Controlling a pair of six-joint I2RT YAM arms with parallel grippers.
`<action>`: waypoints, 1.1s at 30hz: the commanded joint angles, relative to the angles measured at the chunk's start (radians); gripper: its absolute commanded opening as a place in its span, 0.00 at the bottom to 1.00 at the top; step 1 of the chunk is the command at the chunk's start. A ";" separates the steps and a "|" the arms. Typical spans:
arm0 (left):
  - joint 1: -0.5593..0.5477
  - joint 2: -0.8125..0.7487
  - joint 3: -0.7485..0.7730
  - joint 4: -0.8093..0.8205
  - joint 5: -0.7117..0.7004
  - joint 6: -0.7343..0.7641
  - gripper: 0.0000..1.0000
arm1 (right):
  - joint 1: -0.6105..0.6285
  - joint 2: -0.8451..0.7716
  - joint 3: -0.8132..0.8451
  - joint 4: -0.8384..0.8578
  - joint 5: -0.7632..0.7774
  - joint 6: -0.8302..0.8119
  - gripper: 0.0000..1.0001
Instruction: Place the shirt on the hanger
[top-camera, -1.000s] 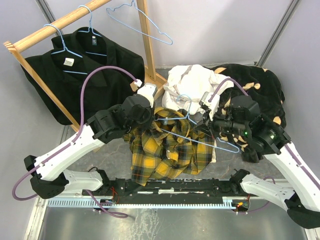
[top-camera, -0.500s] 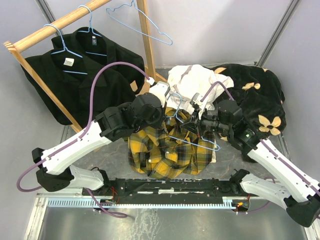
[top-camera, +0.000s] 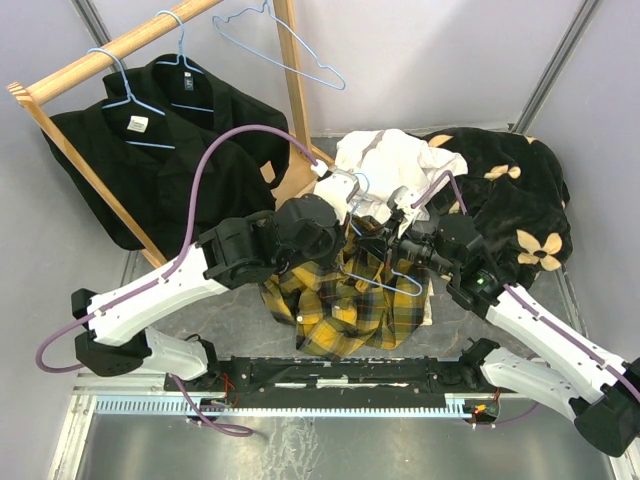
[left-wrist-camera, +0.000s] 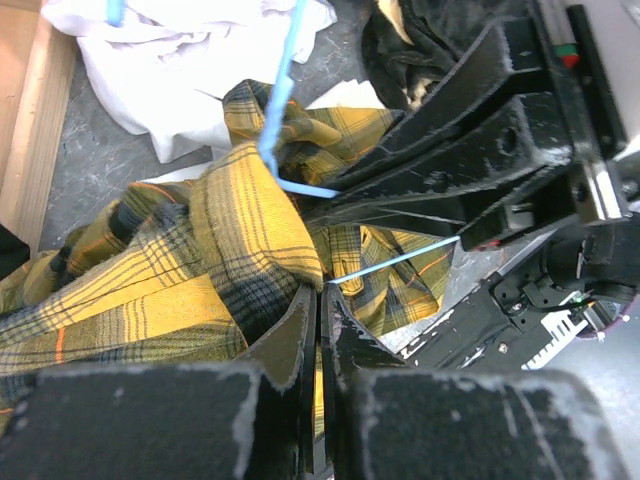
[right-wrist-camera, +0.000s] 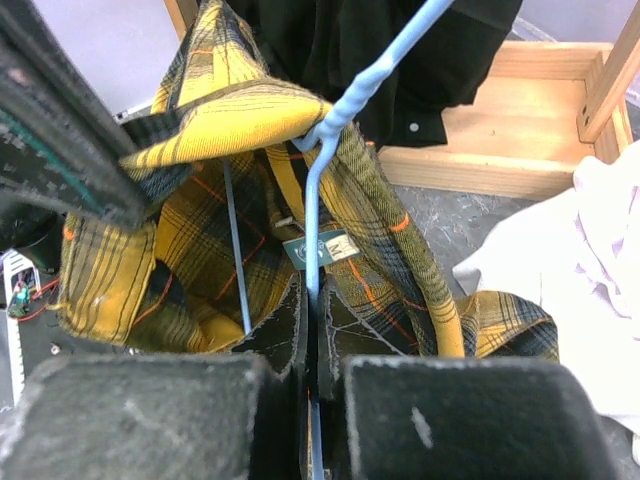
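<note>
The yellow-and-black plaid shirt (top-camera: 350, 305) hangs bunched between the two arms over the grey floor. My left gripper (top-camera: 337, 228) is shut on a fold of the shirt (left-wrist-camera: 250, 215) near its collar and holds it up. My right gripper (top-camera: 397, 243) is shut on the wire of the light-blue hanger (top-camera: 392, 283), just below its twisted neck (right-wrist-camera: 318, 200). The hanger's hook (top-camera: 356, 183) points toward the back. In the right wrist view the shirt's collar (right-wrist-camera: 230, 115) drapes round the hanger's neck, and the size label (right-wrist-camera: 320, 247) shows inside. The hanger wire (left-wrist-camera: 283, 95) also crosses the left wrist view.
A wooden rack (top-camera: 120, 45) stands at the back left with black shirts (top-camera: 160, 160) on hangers and a spare blue hanger (top-camera: 285, 50). A cream-white shirt (top-camera: 385, 160) and a black patterned fleece (top-camera: 515, 195) lie behind the arms. The rack's wooden base (right-wrist-camera: 500, 140) is close by.
Both grippers have moved toward the middle and closer together. The left one carried the shirt's collar right and up; the hanger moved left, into the collar.
</note>
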 joint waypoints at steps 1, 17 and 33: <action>-0.052 0.024 0.085 0.060 0.013 0.005 0.03 | 0.001 -0.002 -0.023 0.264 0.025 0.079 0.00; -0.107 -0.032 0.059 0.088 -0.266 -0.088 0.03 | 0.022 -0.142 -0.237 0.553 0.038 0.160 0.00; -0.120 0.065 0.136 0.077 -0.137 -0.061 0.03 | 0.114 -0.072 -0.226 0.683 0.105 0.083 0.00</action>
